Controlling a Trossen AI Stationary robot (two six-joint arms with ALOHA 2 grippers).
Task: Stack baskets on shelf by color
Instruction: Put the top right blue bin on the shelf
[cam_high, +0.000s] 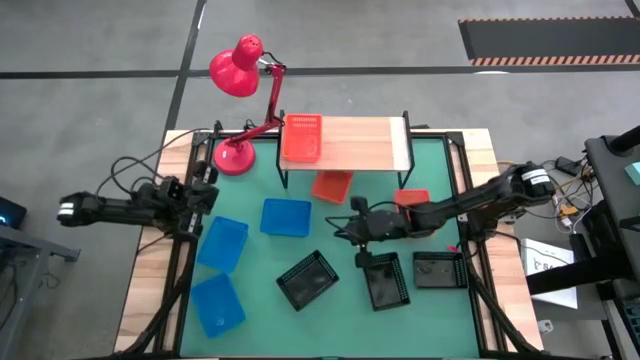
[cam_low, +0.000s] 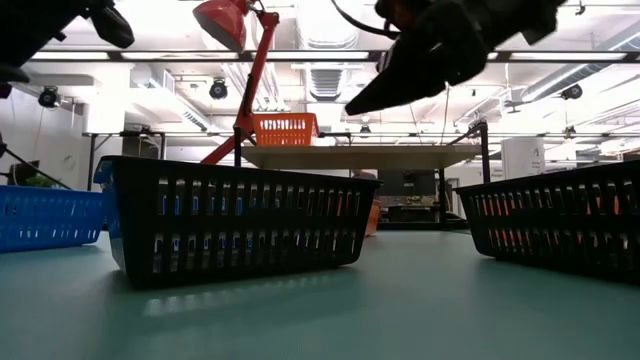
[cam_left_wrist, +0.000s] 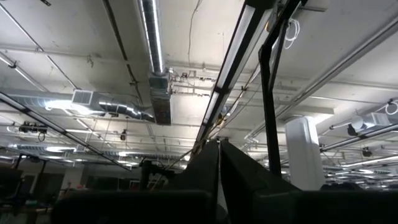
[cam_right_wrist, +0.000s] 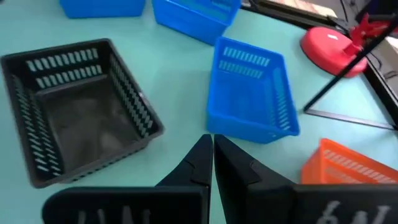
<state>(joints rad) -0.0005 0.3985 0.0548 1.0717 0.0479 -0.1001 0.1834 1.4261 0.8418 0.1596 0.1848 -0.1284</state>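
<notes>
One orange-red basket sits on the left end of the light-wood shelf. A second orange-red basket lies on the green table at the shelf's front edge, and a third shows beside my right arm. Three blue baskets and three black baskets rest flat on the table. My right gripper is shut and empty. It hovers above the table between the nearest blue basket and a black basket. My left gripper is shut, points up, and waits at the table's left edge.
A red desk lamp stands with its base at the table's far left corner, beside the shelf. Bare green mat lies between the blue and black baskets. The shelf's middle and right parts are bare wood.
</notes>
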